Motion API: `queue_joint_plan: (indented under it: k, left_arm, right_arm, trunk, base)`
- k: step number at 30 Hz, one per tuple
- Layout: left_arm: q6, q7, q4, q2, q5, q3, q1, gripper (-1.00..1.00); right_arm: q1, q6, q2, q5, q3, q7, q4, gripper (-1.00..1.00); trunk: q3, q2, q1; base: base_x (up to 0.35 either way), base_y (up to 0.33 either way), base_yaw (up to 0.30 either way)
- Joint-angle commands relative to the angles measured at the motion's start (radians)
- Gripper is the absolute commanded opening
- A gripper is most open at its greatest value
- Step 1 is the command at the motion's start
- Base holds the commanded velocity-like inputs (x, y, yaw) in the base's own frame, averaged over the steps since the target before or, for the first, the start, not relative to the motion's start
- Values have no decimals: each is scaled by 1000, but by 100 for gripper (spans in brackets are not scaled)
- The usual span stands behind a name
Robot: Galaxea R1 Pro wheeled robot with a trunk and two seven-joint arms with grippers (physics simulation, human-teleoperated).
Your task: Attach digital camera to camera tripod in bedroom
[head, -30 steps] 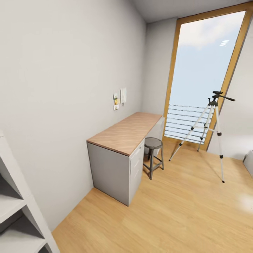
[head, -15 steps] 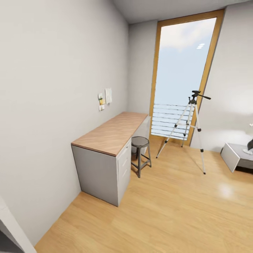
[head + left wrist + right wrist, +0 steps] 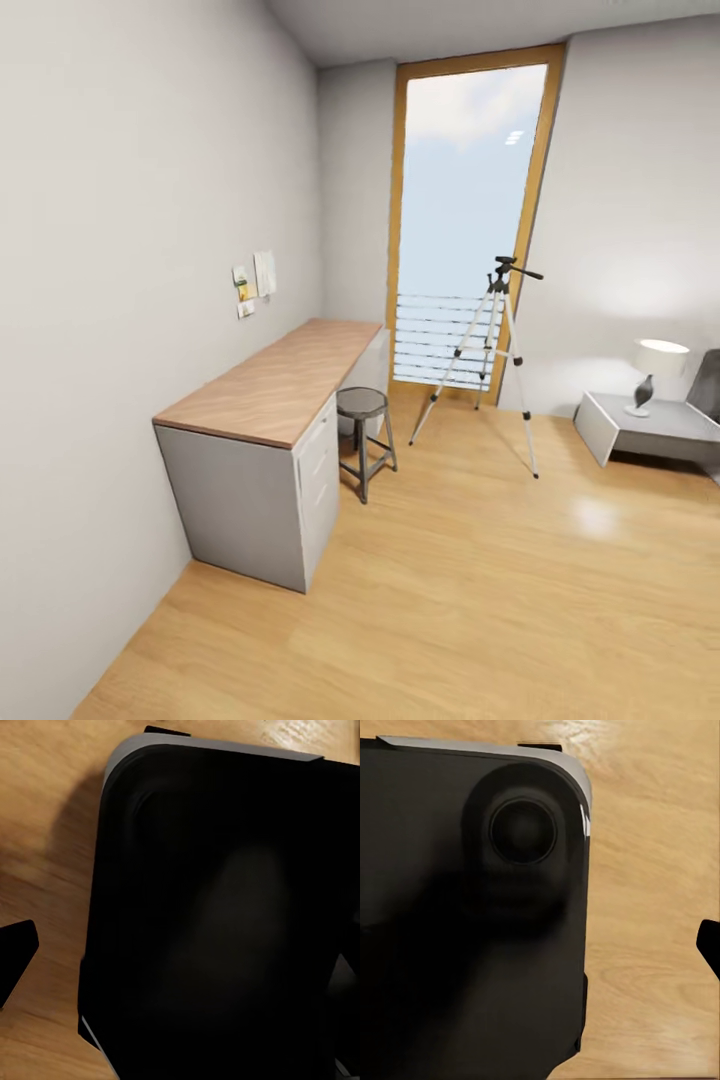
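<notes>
From the head camera I saw the camera tripod [image 3: 490, 355] standing upright well ahead of me, across the wood floor [image 3: 480, 580] in front of the tall window [image 3: 465, 215], right of the stool [image 3: 362, 438] and the bench [image 3: 270, 385]. Its legs were splayed, its head was bare, and its pan handle stuck out to the right. It sat close to the middle of my view, slightly right, so I judged neither arm clearly nearer; the base had to close the gap first. I could not find the digital camera anywhere. Both wrist cameras looked down on the robot's dark base [image 3: 225, 915] over the floor, and I could not tell how far either gripper was open or whether it held anything. Against the picture a second earlier, the view had swung right: the shelf at the left edge was gone, and a low side table [image 3: 650, 430] with a lamp [image 3: 655, 375] had come in.
</notes>
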Motion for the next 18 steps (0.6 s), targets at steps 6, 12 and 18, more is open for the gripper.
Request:
queue_joint_plan:
  k: [6, 12, 18]
  left_arm:
    - [-2, 0, 0, -1, 7, 0, 0, 100]
    - [-3, 0, 0, -1, 7, 0, 0, 100]
    - [-4, 0, 0, -1, 7, 1, 0, 100]
  right_arm:
    - [0, -3, 0, 1, 0, -1, 1, 100]
    - [0, -3, -1, 1, 1, -1, 0, 100]
    - [0, -3, -2, -1, -2, -1, 0, 100]
  trunk:
    - [-1, 0, 0]
    - [-1, 0, 0]
    - [-1, 0, 0]
  base:
    - [0, 0, -261]
    - [-1, 0, -246]
    - [-76, 1, -98]
